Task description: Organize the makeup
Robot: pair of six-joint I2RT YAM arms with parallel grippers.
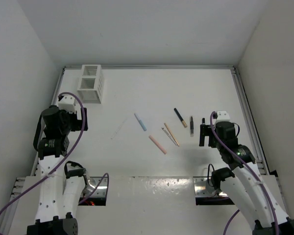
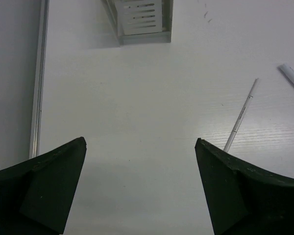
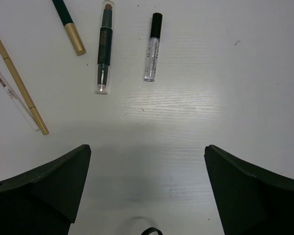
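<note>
Makeup sticks lie flat and scattered across the middle of a white table (image 1: 186, 88). A light blue stick (image 1: 140, 122) sits toward the left of the group, and a salmon pink stick (image 1: 158, 144) lies just nearer the arms. To their right is a slim gold pencil (image 1: 172, 134), with a thin white-and-grey pencil (image 3: 12, 100) close alongside it; their near ends converge, though whether they touch cannot be told. Further right lie a black pencil with a gold end (image 1: 180, 117), a dark stick with a clear cap (image 3: 104, 49) and, last in the row, a clear tube with a black cap (image 3: 153, 46). A thin white pencil (image 1: 118, 129) lies apart from the others, left of the blue stick.

The right gripper (image 3: 147, 147) hangs over bare table on the near side of the dark stick and the clear tube. Its fingers are spread wide with nothing between them. The left gripper (image 2: 139, 142) is likewise spread and empty, poised over the table to the left of the thin white pencil. In the left wrist view, the pencil's near end lies just beside the right-hand finger.

A white slatted box (image 1: 91, 82) stands upright near the far left corner of the table, well apart from the makeup.
</note>
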